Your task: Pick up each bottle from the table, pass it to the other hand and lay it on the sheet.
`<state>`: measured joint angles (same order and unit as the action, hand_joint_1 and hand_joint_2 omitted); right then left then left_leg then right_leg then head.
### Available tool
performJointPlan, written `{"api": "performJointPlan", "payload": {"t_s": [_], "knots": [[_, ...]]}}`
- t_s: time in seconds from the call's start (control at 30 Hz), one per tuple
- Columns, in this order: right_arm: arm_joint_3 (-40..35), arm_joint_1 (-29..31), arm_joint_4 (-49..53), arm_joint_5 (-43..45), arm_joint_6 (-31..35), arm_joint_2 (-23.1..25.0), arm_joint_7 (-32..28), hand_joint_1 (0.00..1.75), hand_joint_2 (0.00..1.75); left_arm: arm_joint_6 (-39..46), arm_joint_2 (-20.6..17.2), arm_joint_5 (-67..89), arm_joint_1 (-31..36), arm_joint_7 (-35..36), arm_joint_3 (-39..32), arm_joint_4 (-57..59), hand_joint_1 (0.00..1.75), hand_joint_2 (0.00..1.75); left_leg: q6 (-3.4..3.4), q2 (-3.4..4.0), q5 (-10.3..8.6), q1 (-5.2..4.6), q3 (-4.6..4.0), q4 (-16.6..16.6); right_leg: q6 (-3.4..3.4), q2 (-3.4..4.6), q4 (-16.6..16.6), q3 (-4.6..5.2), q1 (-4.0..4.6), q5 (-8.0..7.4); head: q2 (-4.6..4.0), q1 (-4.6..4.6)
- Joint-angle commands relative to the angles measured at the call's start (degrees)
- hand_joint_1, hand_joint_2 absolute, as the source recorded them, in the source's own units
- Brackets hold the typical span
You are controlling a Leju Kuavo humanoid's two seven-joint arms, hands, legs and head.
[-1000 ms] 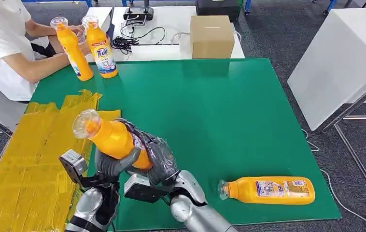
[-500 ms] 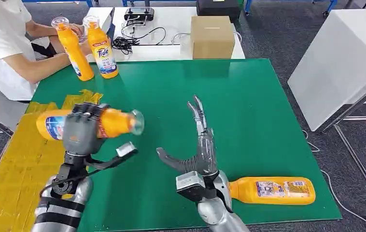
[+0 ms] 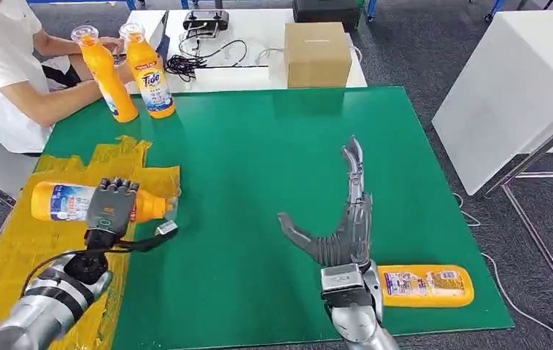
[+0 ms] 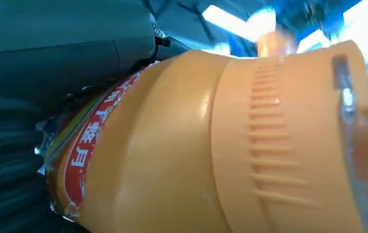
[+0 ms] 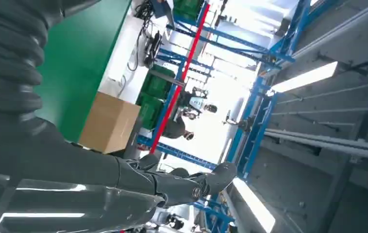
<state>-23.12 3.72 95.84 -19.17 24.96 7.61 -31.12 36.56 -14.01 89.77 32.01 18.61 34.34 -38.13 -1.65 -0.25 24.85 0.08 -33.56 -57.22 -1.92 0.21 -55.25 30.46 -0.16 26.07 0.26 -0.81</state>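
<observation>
My left hand (image 3: 111, 206) grips an orange bottle (image 3: 58, 202) lying sideways just over the yellow sheet (image 3: 33, 262), cap pointing right; up close the bottle (image 4: 230, 145) sits in the palm in the left wrist view. My right hand (image 3: 343, 219) is open, fingers stretched up over the green mat (image 3: 273, 153), holding nothing; its fingers (image 5: 172, 187) point toward the ceiling in the right wrist view. Another orange bottle (image 3: 427, 284) lies on its side near the mat's front right corner, just right of my right wrist. Two more orange bottles (image 3: 148, 71) stand at the far left, in front of a person (image 3: 4, 73).
A cardboard box (image 3: 317, 55) and a black controller with cables (image 3: 208, 29) sit on the white table behind the mat. A white cabinet (image 3: 507, 87) stands to the right. The person sits at the far left corner.
My left hand has carried the bottle left and down over the yellow sheet. My right hand has drawn away to the right, open, toward the lying bottle.
</observation>
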Motion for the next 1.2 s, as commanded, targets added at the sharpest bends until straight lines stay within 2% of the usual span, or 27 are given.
{"api": "performJointPlan", "payload": {"t_s": [0.03,0.1,0.33,0.37,0.4,0.63,0.8,0.93,1.2], "knots": [[1.3,1.4,-1.0,0.3,-0.1,-2.1,-0.1,0.0,1.75,-1.7,3.8,-0.3,2.2,-7.0,-1.6,16.8,1.75,1.75,0.03,-0.01,0.02,0.01,0.11,0.0,-0.01,-0.03,0.1,-0.12,0.0,0.02,0.0,0.09],[1.2,1.4,-1.2,0.2,-0.1,-2.2,-0.1,0.0,1.75,-2.2,4.9,-0.6,1.4,-8.9,-2.7,17.8,1.75,1.75,0.02,0.0,0.02,-0.02,0.24,0.1,-0.02,-0.04,0.1,-0.26,-0.02,0.02,0.0,0.09],[0.7,1.5,-2.3,-0.1,-0.3,-2.3,0.2,0.0,1.75,-0.2,6.3,-1.9,0.1,-8.3,-7.3,18.7,1.75,1.75,0.03,0.03,0.0,-0.02,0.6,0.2,0.02,-0.02,0.2,-0.65,-0.01,-0.04,0.0,0.07],[0.7,1.4,-2.2,-0.2,-0.2,-2.4,0.2,0.0,1.75,1.5,6.9,-4.5,-0.3,-10.4,-9.8,18.1,0.17,1.75,0.04,0.03,0.0,-0.01,0.66,0.2,0.03,-0.03,0.2,-0.72,0.0,-0.04,0.0,0.07],[0.7,1.4,-2.2,-0.2,-0.2,-2.4,0.2,0.0,1.75,1.5,6.9,-4.5,-0.3,-10.4,-9.8,18.1,0.0,1.75,0.06,0.09,-0.01,0.01,0.73,0.2,0.03,0.02,0.2,-0.77,0.02,-0.07,0.0,0.07],[0.6,1.8,-3.1,-0.8,-0.4,-2.4,0.8,0.0,1.75,3.1,8.6,-8.0,-1.1,-14.1,-15.1,17.7,0.0,1.75,0.07,0.01,0.01,0.02,0.81,0.2,0.02,-0.05,0.2,-0.86,0.03,-0.02,0.0,0.09],[0.6,1.8,-3.2,-0.8,-0.4,-2.4,0.9,0.0,1.75,3.1,8.7,-8.2,-1.1,-14.3,-15.5,17.7,0.0,1.75,0.06,-0.1,0.02,0.02,0.84,0.2,0.01,-0.15,0.2,-0.93,0.03,-0.02,0.0,0.09],[0.7,1.7,-3.2,-1.3,-0.5,-2.3,1.3,0.0,1.75,3.4,9.6,-10.6,-2.4,-16.9,-19.8,14.3,0.0,1.75,0.07,-0.11,-0.01,0.01,0.8,0.2,0.02,-0.14,0.2,-0.9,0.02,-0.05,0.0,0.09],[0.8,1.5,-3.1,-1.5,-0.4,-2.3,1.5,0.0,1.75,3.4,10.8,-12.0,-3.3,-19.1,-22.3,12.9,0.0,1.75,0.08,-0.14,0.0,0.02,0.79,0.2,0.03,-0.18,0.2,-0.89,0.02,-0.03,0.0,0.09]]}}
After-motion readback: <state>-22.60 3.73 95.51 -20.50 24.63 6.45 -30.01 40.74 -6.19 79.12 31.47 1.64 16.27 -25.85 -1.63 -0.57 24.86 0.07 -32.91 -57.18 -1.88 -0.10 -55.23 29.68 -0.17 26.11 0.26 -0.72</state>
